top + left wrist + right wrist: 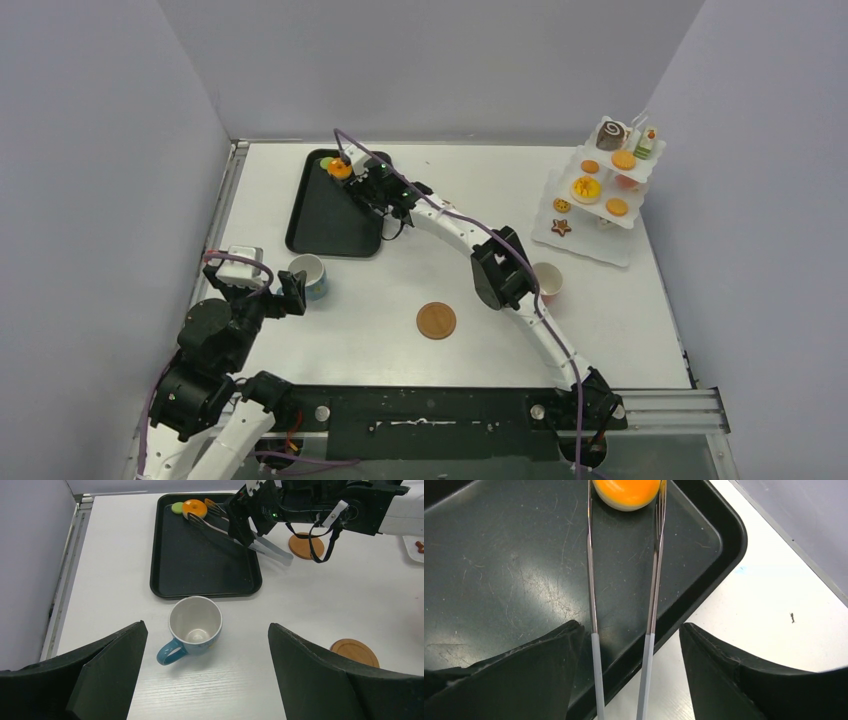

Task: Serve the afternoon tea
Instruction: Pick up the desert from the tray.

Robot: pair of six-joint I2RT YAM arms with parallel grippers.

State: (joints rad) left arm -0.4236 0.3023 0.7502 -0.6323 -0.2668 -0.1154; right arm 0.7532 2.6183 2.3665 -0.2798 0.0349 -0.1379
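Top external view: the right arm reaches across the counter (380,300) to the far end of the black tray (330,228). The right tool (365,182) is open around a pair of long metal tongs (352,175), which point at the tray's far left corner. An orange tart (340,168) sits in that corner with a green disc (326,162) just beside it.

The right wrist view shows the two tong arms running up between the tool's fingers (524,680). Their tips stand on either side of the tart, close against it. I cannot tell whether they are squeezing it.

The left tool (297,293) is spread wide near the left edge of the counter. A blue cup (311,276) stands upright just in front of it, near the tray's near edge. In the left wrist view the cup is empty, its handle turned toward the camera, and neither finger touches it.

A round wooden coaster (436,321) lies bare on the middle of the counter. A pink cup (548,281) stands just to the right of the right arm's elbow.

At the far right a white tiered stand (590,246) holds the other pastries. A chocolate swirl roll (611,133) and a cake slice (647,142) are on top, with orange tarts and cookies on the tiers below.
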